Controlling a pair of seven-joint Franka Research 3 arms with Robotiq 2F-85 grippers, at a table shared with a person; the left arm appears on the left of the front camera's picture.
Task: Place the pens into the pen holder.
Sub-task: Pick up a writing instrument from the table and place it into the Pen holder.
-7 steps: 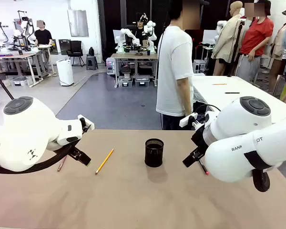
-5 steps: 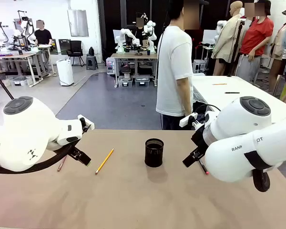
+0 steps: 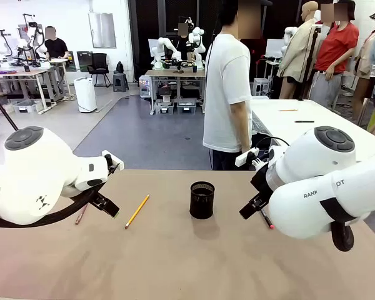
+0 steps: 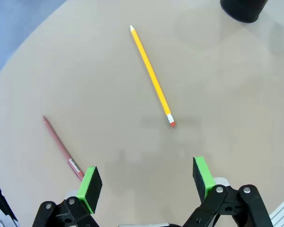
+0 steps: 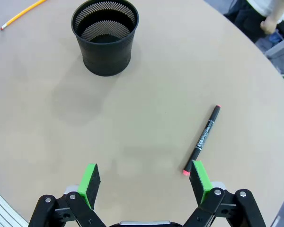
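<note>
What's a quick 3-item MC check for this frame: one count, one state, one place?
1. How many pens are in the holder?
A. three
B. one
C. none

2. The left gripper and right gripper are:
A. both open and empty
B. both shut
C. left shut on a pen, right open

3. The marker lies:
A. in the holder
B. on the table by the right gripper
C. under the left gripper

Answers:
1. C: the right wrist view shows the holder's inside bare, while the pencil, brown pen and marker lie on the table.
2. A: in each wrist view the jaws stand wide apart with nothing between them.
3. B: in the right wrist view the marker lies flat, one end close to that gripper's finger.
</note>
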